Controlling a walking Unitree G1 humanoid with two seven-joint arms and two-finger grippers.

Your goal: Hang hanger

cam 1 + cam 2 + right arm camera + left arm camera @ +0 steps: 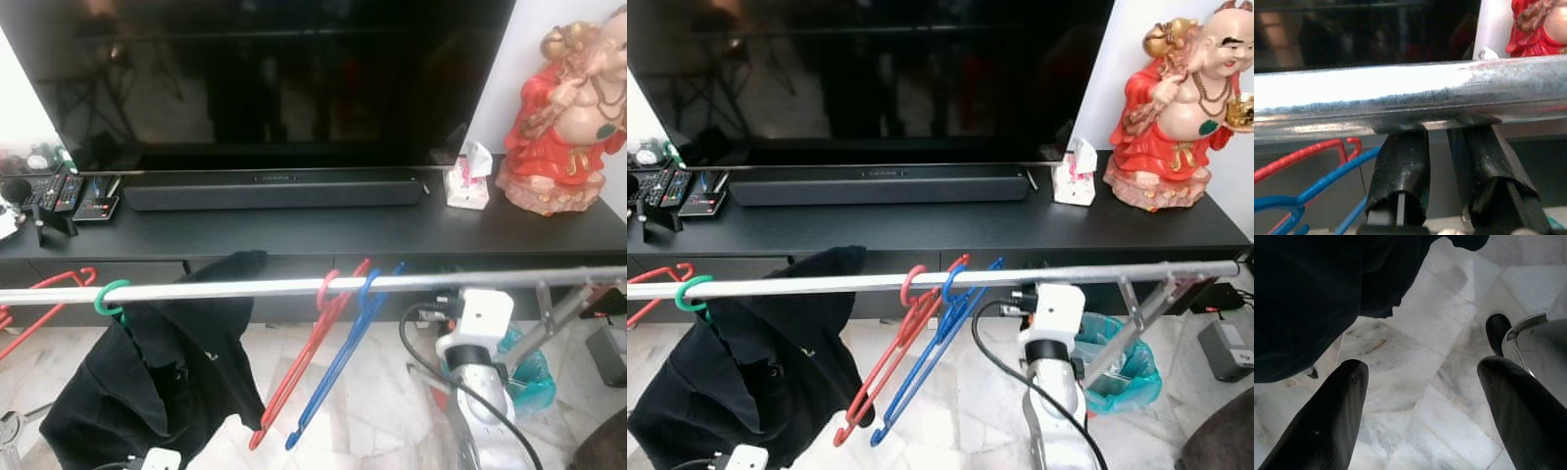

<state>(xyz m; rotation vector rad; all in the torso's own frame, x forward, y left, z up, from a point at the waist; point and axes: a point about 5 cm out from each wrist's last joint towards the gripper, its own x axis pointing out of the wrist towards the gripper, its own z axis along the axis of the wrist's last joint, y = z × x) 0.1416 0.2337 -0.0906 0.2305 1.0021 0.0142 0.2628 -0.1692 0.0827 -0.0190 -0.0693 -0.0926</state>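
The blue hanger (345, 360) is hooked over the silver rail (245, 287), just beside a red hanger (304, 360), its long axis slanting down toward the marble floor (372, 411). It lies to the robot's left of the right gripper (1442, 132), which is raised to the rail's underside; its fingers (1400, 171) are seen slightly parted and grasping nothing. The right arm is judged the nearer. The left gripper (1420, 396) is held low beside a black garment (157, 362), fingers spread and released.
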